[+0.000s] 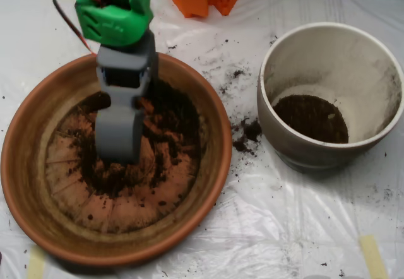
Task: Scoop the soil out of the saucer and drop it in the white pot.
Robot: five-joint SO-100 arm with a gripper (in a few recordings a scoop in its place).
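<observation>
While the scoop (118,141) hangs over the saucer (38,184), tip above the soil (167,118) near the dish centre, I can't tell if its shells are apart or closed from above. Progress looks partial: the pot (328,45) already has a dark layer of soil on its bottom, well below the rim. Saucer soil is thin and patchy, ridged clay showing through over much of the floor, thickest behind and right of the scoop. Spill (247,134) lies on the plastic sheet (284,228) between dish and pot. Several more scoops left, I'd judge.
</observation>
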